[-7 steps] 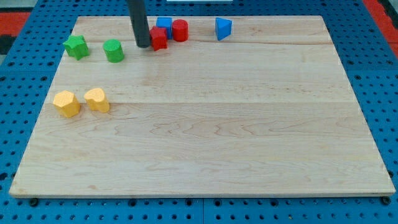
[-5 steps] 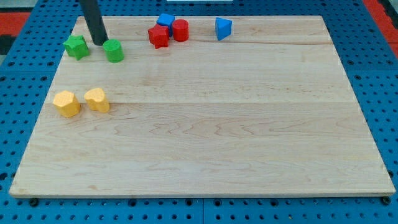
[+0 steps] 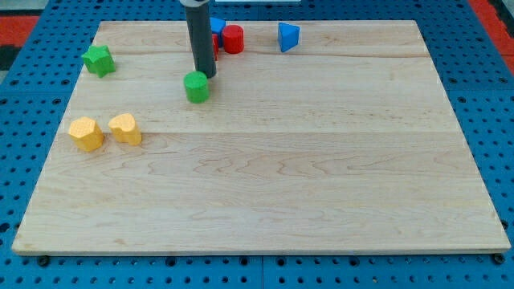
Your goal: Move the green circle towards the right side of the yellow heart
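- The wooden board is the largest thing in view, and every block lies on it; its smooth top should let small blocks slide with little drag.
- My tip is the end of a bare rod with no jaws to open or close. It holds nothing and stands just above the green circle, touching or nearly touching its upper edge.
- The green circle lies up and well to the right of the yellow heart, the landmark here. It looks light, rigid and round, so a push off its centre would probably make it roll aside; contact belongs on the far side, opposite the heart.
- The other yellow block sits just left of the heart.
- The green star is above and slightly left of the heart.
- Red blocks and blue blocks sit far up-right of the heart.
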